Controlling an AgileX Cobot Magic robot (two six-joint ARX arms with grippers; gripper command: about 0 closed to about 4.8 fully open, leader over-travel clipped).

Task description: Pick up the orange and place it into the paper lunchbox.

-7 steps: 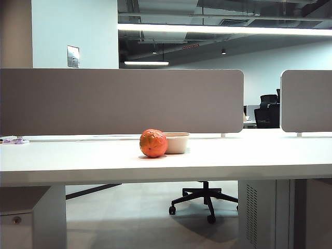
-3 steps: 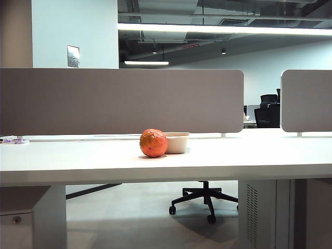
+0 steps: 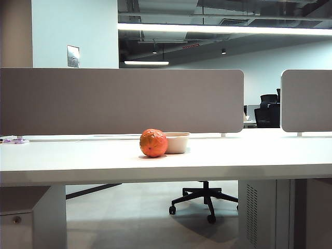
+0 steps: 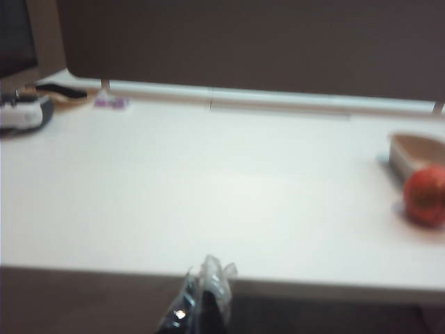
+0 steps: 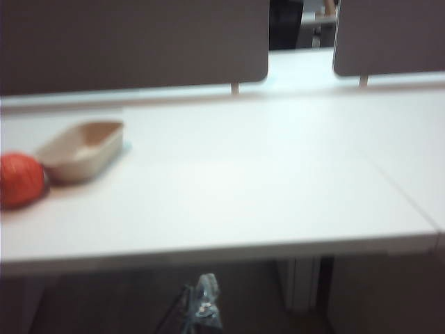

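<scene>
The orange (image 3: pixel 153 143), red-orange with a paler patch, rests on the white table (image 3: pixel 249 155), touching the near left side of the cream paper lunchbox (image 3: pixel 177 142). Both also show in the left wrist view, orange (image 4: pixel 425 195) and lunchbox (image 4: pixel 416 154), and in the right wrist view, orange (image 5: pixel 21 180) and lunchbox (image 5: pixel 82 149). My left gripper (image 4: pixel 207 278) sits back at the table's near edge, jaws together and empty. My right gripper (image 5: pixel 204 296) is above the table's near edge, shut on nothing. Neither gripper appears in the exterior view.
Grey divider panels (image 3: pixel 122 101) stand along the table's far side. A small purple item (image 4: pixel 111 103) and a dark device (image 4: pixel 24 111) lie at the far left. An office chair (image 3: pixel 205 199) stands on the floor beyond the desk.
</scene>
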